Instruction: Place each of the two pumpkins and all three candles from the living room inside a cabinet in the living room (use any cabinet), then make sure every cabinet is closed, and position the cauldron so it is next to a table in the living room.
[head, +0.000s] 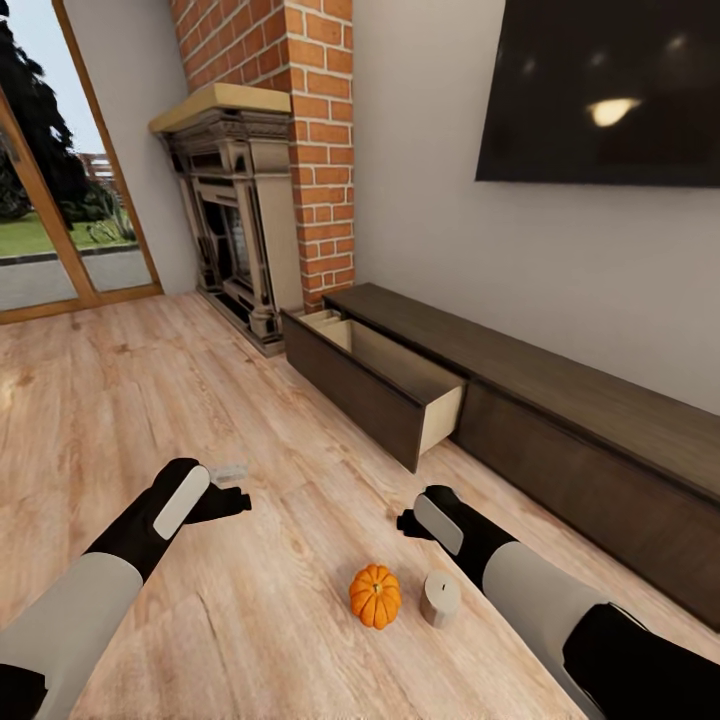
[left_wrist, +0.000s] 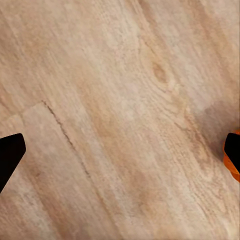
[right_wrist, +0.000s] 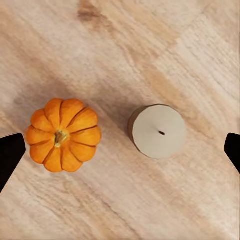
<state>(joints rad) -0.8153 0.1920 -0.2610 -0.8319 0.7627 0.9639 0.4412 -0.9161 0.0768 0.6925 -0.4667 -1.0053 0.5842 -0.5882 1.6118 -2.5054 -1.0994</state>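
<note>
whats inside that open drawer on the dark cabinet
The open drawer of the cabinet shows bare tan inner walls, with a divider near the fireplace end. No pumpkin or candle is visible in it, but its dark front panel hides much of the floor.

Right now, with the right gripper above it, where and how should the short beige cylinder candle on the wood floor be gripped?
Probably from straight above: the short beige cylinder candle stands upright, wick up. Close the right gripper across its round side wall, keeping a finger out of the gap beside the small orange ribbed pumpkin.
</note>
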